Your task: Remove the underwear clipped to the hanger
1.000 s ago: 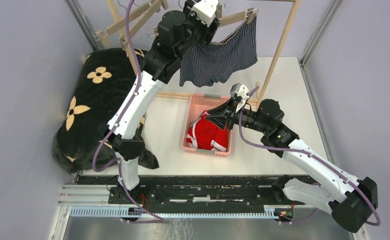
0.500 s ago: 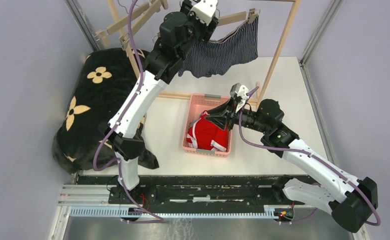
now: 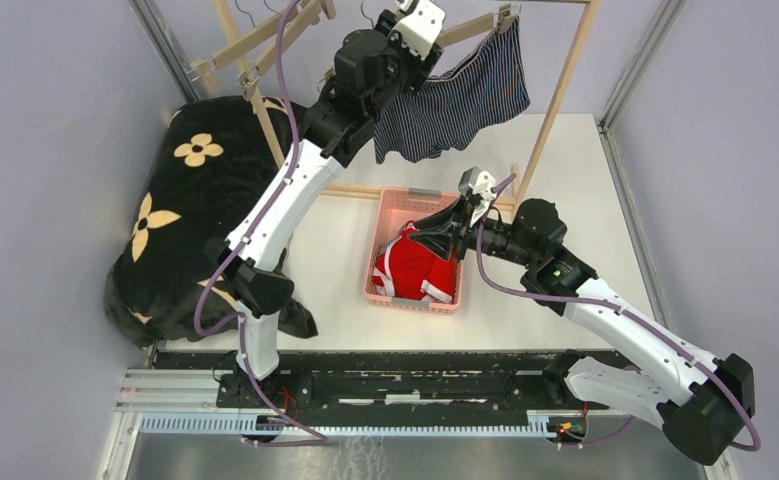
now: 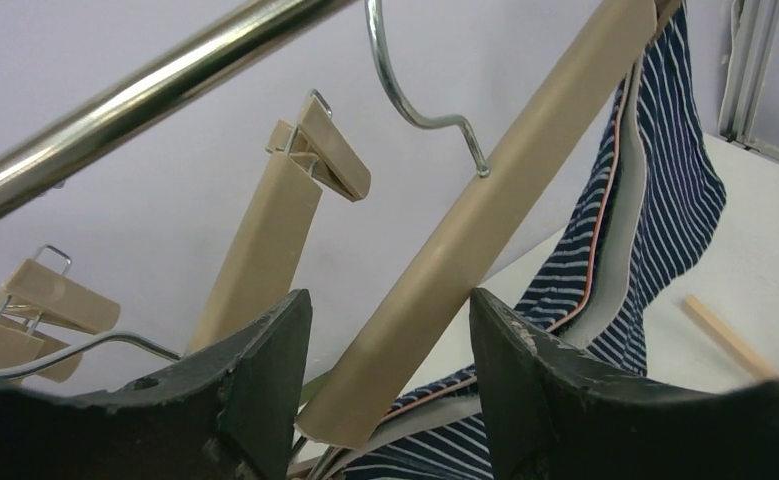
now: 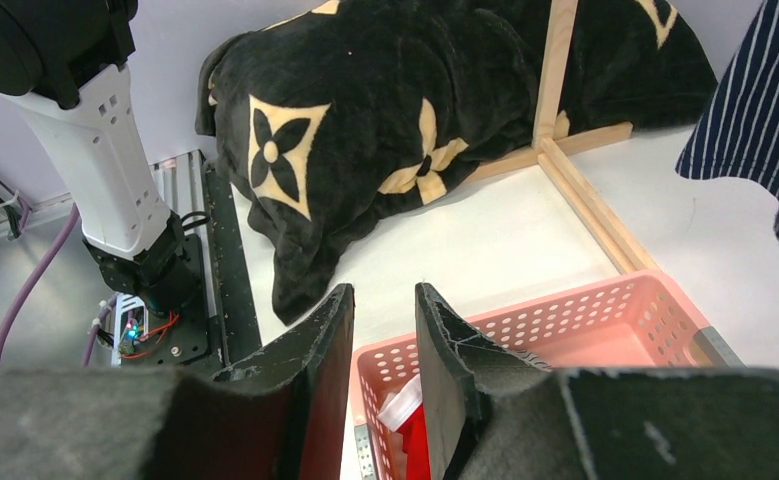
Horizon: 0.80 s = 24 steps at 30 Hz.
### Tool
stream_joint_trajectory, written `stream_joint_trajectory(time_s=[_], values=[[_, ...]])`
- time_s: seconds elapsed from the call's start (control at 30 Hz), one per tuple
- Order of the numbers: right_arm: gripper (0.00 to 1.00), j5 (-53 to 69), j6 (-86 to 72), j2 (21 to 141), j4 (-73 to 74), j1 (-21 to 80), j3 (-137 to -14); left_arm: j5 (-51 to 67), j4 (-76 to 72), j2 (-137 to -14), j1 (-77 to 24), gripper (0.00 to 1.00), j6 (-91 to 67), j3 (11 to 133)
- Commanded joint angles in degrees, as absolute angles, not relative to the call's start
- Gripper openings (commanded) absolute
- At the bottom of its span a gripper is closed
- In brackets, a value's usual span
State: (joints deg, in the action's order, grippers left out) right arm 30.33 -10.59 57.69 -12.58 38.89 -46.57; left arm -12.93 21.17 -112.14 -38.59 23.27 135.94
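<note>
Nearest me, the right arm lies low across the lower right of the top view, elbow bent and forearm angled up-left. The right gripper (image 5: 383,292) hovers above the pink basket (image 3: 377,262). Its fingers are slightly parted and grasp nothing, so I judge it is parked there out of the way. The red briefs (image 3: 415,268) with the white waistband are already off the rack, heaped in the basket at mid-frame. I cannot pick out any grey striped pair.

At left the black flowered blanket (image 3: 190,205) is draped over the foot of the wooden rack (image 3: 557,100).

Farther back, the left arm stretches almost straight up toward the top centre. The left gripper (image 4: 387,300) points upward at the metal rail (image 4: 135,110). Its fingers (image 4: 265,390) are spread and straddle the beige hanger (image 4: 485,200) without clamping it, probably lining up on the bar.

The dark blue striped boxers (image 3: 460,100) hang at upper centre, caught at both upper corners. The far clip looks like the last hold to undo.
</note>
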Motion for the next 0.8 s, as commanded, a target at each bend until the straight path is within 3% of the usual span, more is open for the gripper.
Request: stream_joint_trajectory(time_s=[0.0, 0.07, 0.2, 0.23, 0.77], values=[[0.37, 29.59, -10.02, 56.71, -14.76, 39.13, -46.66, -11.80, 20.65, -111.94, -38.16, 0.62, 24.94, 134.77], [0.37, 29.45, -10.02, 56.69, -14.77, 39.20, -46.58, -10.96, 20.51, -111.88, -38.03, 0.52, 24.52, 134.15], [0.37, 29.33, -10.02, 56.51, -14.77, 39.20, -46.33, -9.75, 19.56, -112.11, -37.73, 0.08, 23.30, 133.85], [0.37, 29.23, -10.02, 56.47, -14.74, 39.13, -46.24, -9.45, 19.26, -112.10, -37.66, 0.03, 22.95, 133.86], [0.38, 28.94, -10.02, 56.69, -15.21, 39.27, -45.53, -1.46, 10.19, -108.63, -33.80, 0.03, 13.23, 132.93]])
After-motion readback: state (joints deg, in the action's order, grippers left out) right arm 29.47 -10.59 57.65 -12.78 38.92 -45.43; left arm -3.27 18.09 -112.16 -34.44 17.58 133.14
